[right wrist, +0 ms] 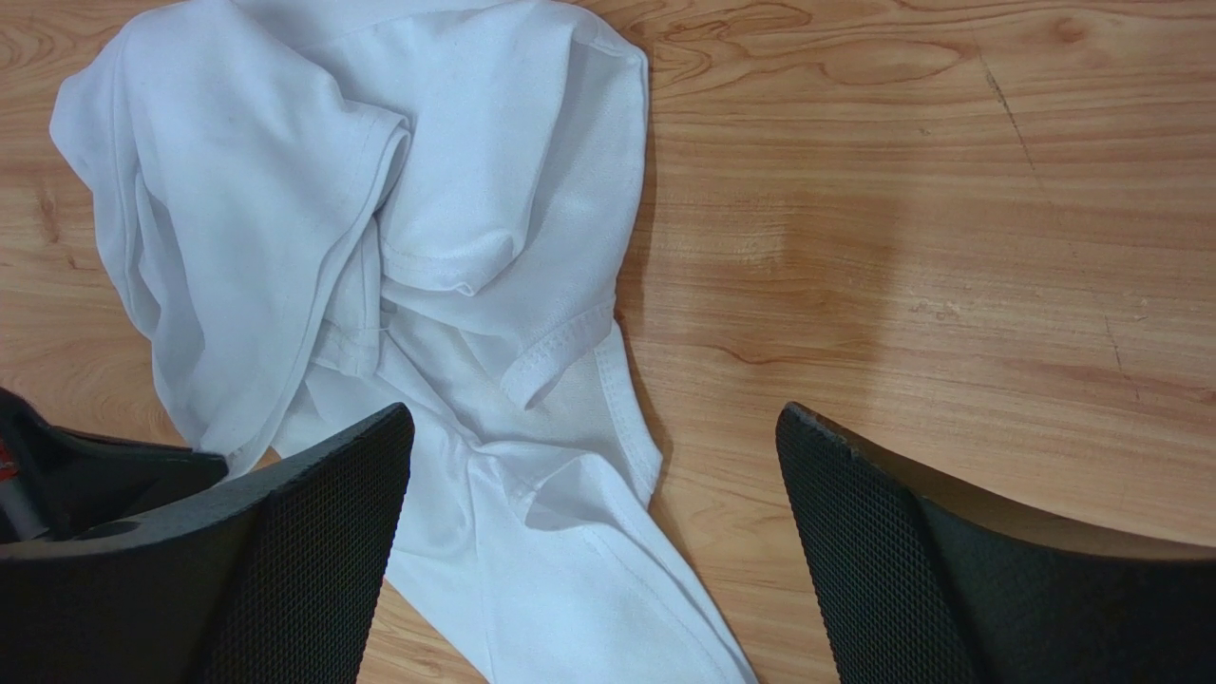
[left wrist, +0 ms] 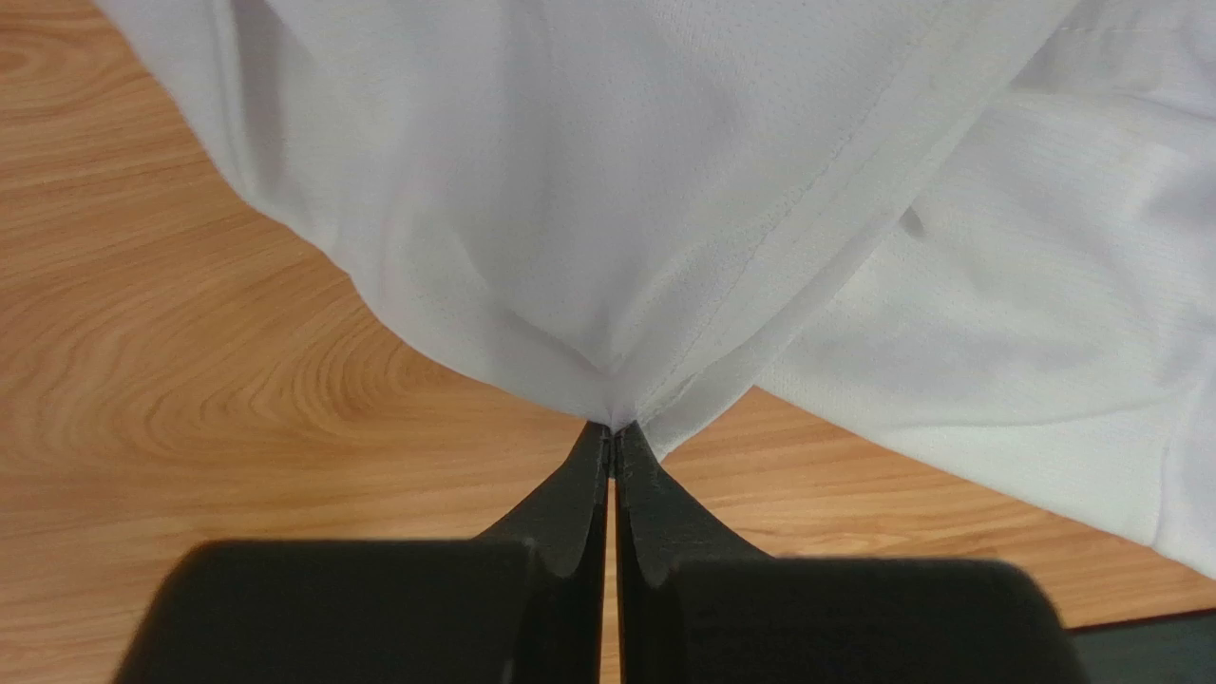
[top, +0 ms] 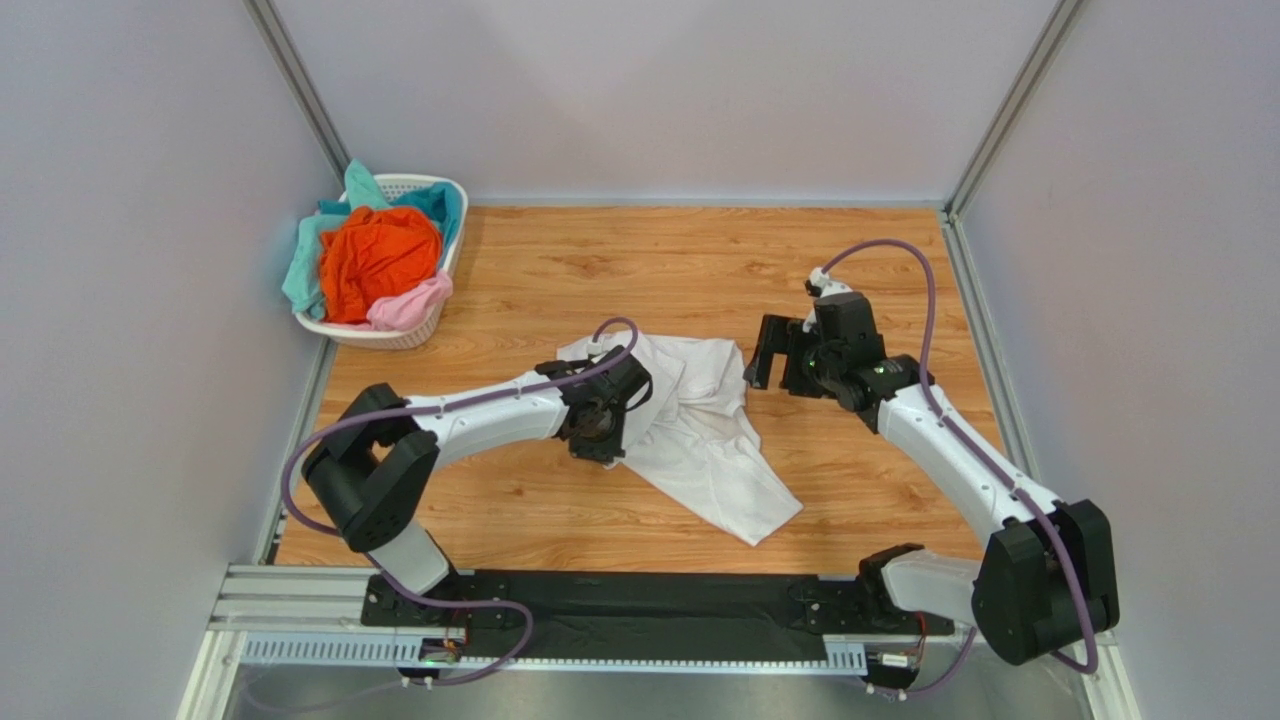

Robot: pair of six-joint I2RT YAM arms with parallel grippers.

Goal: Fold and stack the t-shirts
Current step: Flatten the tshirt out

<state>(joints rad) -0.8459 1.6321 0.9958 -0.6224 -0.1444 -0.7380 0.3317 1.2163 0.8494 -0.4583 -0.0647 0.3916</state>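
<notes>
A white t-shirt [top: 699, 428] lies crumpled on the wooden table's middle. My left gripper [top: 601, 435] is shut on its left edge; in the left wrist view the closed tips [left wrist: 612, 432] pinch a fold of the white cloth [left wrist: 600, 185] lifted just above the wood. My right gripper [top: 769, 354] is open and empty, hovering just right of the shirt; the right wrist view shows the shirt [right wrist: 357, 257] below and left of its wide-spread fingers [right wrist: 307, 535]. Orange [top: 376, 255], teal [top: 323, 240] and pale pink [top: 409, 306] shirts sit in the basket.
The white lattice basket [top: 436, 203] stands at the table's far left corner. Grey walls enclose the table on the left, back and right. Bare wood [top: 902, 285] lies right of and behind the white shirt.
</notes>
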